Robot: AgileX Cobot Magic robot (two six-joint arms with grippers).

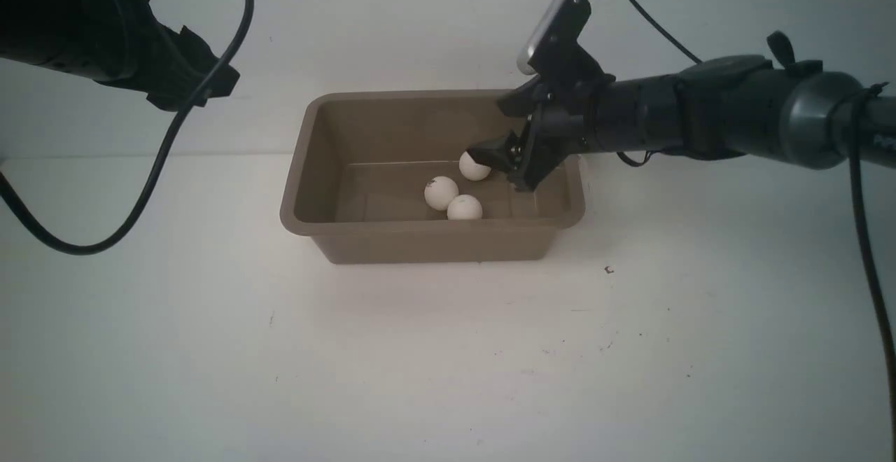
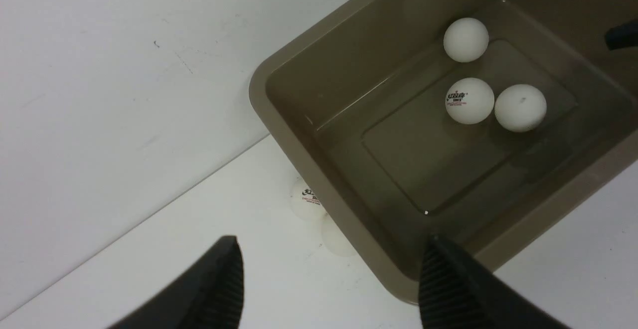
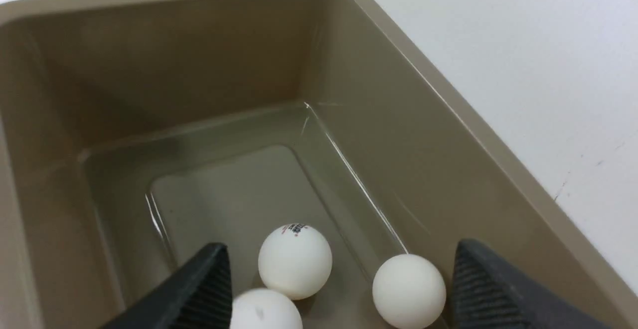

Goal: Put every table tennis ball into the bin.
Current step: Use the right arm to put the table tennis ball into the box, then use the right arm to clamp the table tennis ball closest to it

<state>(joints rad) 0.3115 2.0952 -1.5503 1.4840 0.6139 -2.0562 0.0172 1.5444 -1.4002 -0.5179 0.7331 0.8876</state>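
Black right tool (image 3: 341, 249) wide open in taupe rectangular plastic bin (image 3: 448, 119), empty; three white table tennis balls (image 3: 295, 261) on its floor, two more balls (image 2: 306, 200) outside by its wall. Left tool (image 2: 332, 242) wide open, empty. Likely light, slick: pinch across middle.

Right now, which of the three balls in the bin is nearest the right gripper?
The lone ball farthest back in the bin, right beside the open right gripper. The logo ball and its neighbour sit touching, nearer the front.
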